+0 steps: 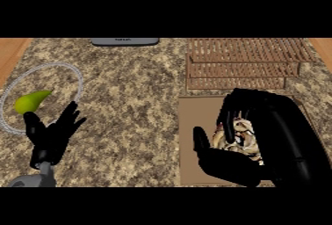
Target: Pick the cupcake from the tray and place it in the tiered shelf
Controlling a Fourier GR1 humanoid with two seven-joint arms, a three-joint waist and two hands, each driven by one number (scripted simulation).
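Note:
A cupcake (pixel 240 134) with pale swirled frosting sits on the flat brown tray (pixel 194 114) at the lower right. My right hand (pixel 230 162) is over the tray, its fingers curled down round the cupcake from behind and its thumb at the cupcake's left, so most of the cupcake is hidden. The wooden slatted tiered shelf (pixel 243 63) stands just beyond the tray at the upper right. My left hand (pixel 52 134) rests open at the lower left, fingers up, holding nothing.
A clear glass plate (pixel 74 72) lies at the left with a green pear-like fruit (pixel 31 102) on it, just beyond my left hand. A grey appliance edge (pixel 125 41) shows at the top. Speckled granite counter spreads between plate and tray.

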